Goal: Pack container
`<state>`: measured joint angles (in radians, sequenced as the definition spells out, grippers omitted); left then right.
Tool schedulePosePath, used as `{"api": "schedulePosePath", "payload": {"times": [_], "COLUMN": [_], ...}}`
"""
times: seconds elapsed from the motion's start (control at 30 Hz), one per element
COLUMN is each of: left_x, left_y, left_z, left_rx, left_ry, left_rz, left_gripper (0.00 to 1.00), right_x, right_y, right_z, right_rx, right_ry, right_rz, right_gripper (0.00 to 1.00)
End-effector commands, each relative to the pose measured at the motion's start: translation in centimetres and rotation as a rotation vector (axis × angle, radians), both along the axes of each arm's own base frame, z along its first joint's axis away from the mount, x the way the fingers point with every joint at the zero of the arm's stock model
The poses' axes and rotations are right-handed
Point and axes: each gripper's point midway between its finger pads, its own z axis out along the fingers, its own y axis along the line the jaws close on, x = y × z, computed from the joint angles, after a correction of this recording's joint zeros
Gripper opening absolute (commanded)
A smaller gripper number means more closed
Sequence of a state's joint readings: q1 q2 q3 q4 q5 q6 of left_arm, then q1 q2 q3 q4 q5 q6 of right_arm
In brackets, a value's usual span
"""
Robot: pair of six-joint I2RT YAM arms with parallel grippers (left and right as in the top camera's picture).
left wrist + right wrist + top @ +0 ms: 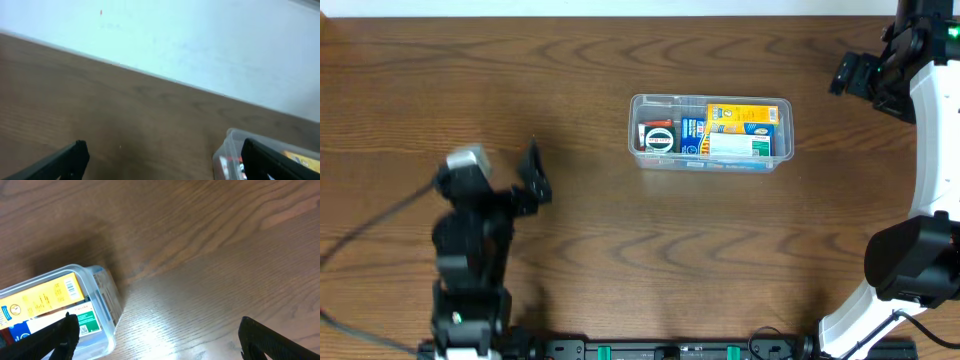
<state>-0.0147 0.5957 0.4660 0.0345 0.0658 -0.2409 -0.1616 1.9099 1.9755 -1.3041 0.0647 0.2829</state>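
Container (632, 125) sits on the table (570, 70), a little right of centre and nearer the far edge than the near one. It is already loaded. A yellow box (740, 118) lies along its far right side, a white-and-green box (740, 147) lies just in front of that, and a round black-and-red item (657, 138) is at its left end.

Bare wood lies on every side of the container, the widest stretch to its left. A pale wall (200, 40) rises behind the table's far edge.

Left gripper (533, 178) is well to the container's left and nearer the front. Its fingers are spread wide with nothing between them. Its arm is raised high from the front edge.

Left wrist view: only the container's rounded corner (225, 150) shows, at the lower right.

Right gripper (865, 78) is to the container's right, toward the far edge. Its jaws are apart and empty. Its white arm arcs up from the front right corner.

Right wrist view: the container's end wall (107, 300) shows at lower left, apart from the fingers.
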Motion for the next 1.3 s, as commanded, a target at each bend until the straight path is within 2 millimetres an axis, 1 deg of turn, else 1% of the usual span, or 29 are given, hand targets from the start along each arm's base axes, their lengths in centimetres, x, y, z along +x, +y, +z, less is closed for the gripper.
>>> {"api": "schedulePosePath", "payload": {"times": [0.0, 0.13, 0.3, 0.57, 0.73, 0.97, 1.27], "left_x": [-1.8, -3.3, -4.2, -4.7, -4.8, -5.0, -5.0], "left_y": [-0.2, -0.1, -0.1, -0.2, 0.2, 0.9, 0.9], "left_z": [-1.4, -2.9, -4.5, -7.0, -8.5, -10.7, -10.7], "left_rx": [0.089, 0.114, 0.113, 0.113, 0.117, 0.116, 0.111], "left_ry": [-0.071, -0.129, -0.164, -0.147, -0.127, -0.032, -0.035], "left_rz": [-0.029, -0.028, -0.025, -0.03, -0.018, 0.007, 0.005], "left_gripper": [0.98, 0.98, 0.98, 0.98, 0.98, 0.98, 0.98], "right_x": [-0.2, -0.2, -0.2, -0.2, -0.2, -0.2, -0.2], "right_y": [-0.2, -0.2, -0.2, -0.2, -0.2, -0.2, -0.2], "right_z": [1.2, 1.2, 1.2, 1.2, 1.2, 1.2, 1.2], "right_rx": [-0.009, -0.009, -0.009, -0.009, -0.009, -0.009, -0.009], "right_ry": [-0.03, -0.03, -0.03, -0.03, -0.03, -0.03, -0.03], "right_rz": [-0.02, -0.02, -0.02, -0.02, -0.02, -0.02, -0.02], "right_gripper": [0.99, 0.99, 0.99, 0.99, 0.99, 0.99, 0.99]}}
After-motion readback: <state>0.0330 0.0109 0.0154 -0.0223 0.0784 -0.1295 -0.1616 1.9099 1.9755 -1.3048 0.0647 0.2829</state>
